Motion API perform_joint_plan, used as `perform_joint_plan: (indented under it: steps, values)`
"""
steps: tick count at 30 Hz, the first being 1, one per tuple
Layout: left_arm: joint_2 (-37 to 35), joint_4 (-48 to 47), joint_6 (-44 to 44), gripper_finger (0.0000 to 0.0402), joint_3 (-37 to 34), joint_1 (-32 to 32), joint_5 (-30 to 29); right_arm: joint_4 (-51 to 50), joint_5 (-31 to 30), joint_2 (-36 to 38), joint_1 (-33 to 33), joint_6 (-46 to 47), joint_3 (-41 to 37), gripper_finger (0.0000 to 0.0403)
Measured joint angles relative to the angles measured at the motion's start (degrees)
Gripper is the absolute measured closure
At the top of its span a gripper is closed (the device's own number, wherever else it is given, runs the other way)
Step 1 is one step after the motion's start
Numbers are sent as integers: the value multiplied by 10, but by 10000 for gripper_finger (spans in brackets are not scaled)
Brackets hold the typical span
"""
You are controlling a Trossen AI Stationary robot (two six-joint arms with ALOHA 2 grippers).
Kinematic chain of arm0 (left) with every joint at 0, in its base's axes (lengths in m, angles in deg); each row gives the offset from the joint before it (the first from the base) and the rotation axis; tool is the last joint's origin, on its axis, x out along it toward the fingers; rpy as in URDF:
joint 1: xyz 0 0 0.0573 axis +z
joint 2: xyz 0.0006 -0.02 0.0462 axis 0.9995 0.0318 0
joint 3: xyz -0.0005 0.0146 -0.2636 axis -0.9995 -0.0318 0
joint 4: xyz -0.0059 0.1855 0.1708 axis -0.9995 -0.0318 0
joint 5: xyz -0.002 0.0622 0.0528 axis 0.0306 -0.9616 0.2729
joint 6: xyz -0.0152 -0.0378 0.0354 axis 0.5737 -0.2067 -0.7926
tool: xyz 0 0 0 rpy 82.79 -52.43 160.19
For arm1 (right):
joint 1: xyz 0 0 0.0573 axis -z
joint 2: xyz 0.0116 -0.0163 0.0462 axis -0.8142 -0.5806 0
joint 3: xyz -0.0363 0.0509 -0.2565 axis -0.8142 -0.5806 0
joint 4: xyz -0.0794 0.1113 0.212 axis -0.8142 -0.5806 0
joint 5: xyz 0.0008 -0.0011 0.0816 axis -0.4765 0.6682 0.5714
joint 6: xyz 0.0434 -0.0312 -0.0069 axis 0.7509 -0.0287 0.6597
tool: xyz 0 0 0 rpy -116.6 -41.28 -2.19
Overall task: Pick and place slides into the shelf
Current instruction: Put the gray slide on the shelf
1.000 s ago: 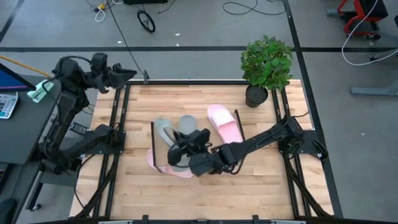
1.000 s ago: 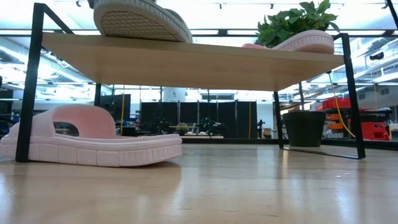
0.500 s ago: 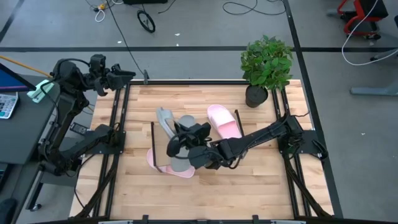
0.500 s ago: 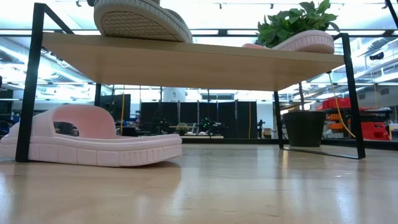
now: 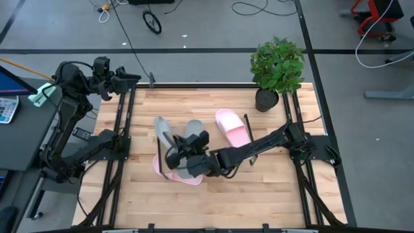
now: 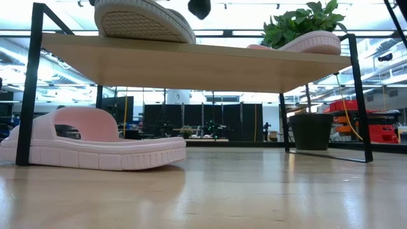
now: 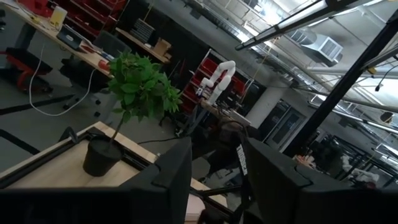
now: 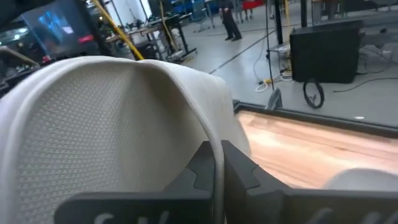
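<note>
My right gripper (image 5: 176, 153) is shut on a pale grey slide (image 5: 162, 133), which stands tipped on edge over the left end of the shelf (image 5: 158, 147). A second grey slide (image 5: 193, 132) lies sole-down on the shelf board (image 6: 210, 63). A pink slide (image 5: 233, 127) lies on the board farther right. Another pink slide (image 6: 95, 145) rests on the table under the shelf. My left gripper (image 7: 214, 180) is open, raised at the table's far left corner with nothing between its fingers. My right gripper pinches the edge of the grey slide's wide strap (image 8: 216, 155) between its two fingers (image 8: 244, 172). The fingers come in about level from the table's right side. The slide is tipped up on its side. I cannot tell whether its lower end touches the board.
A potted plant (image 5: 277, 68) stands at the table's far right corner, behind the shelf's right end frame (image 6: 359, 95). Bare wooden tabletop (image 5: 259, 194) lies along the near edge.
My right gripper has gone toward the table's left edge and a little down, rolling as it went. The grey slide it holds is still beside the other grey slide. It was already held up, and has turned over the shelf's left end.
</note>
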Motion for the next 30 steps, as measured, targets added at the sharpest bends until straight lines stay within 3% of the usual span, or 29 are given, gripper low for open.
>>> perform_joint_plan:
  steps: [7,24,30]
  values:
    - [0,0,0,258,0,0,0,-19,9,-14,-11,-45,7,393]
    - [0,-2,-9,264,0,0,0,-81,-14,0,-31,-265,31,393]
    - [0,-2,-9,274,0,0,1,-114,1,1,-26,-243,38,393]
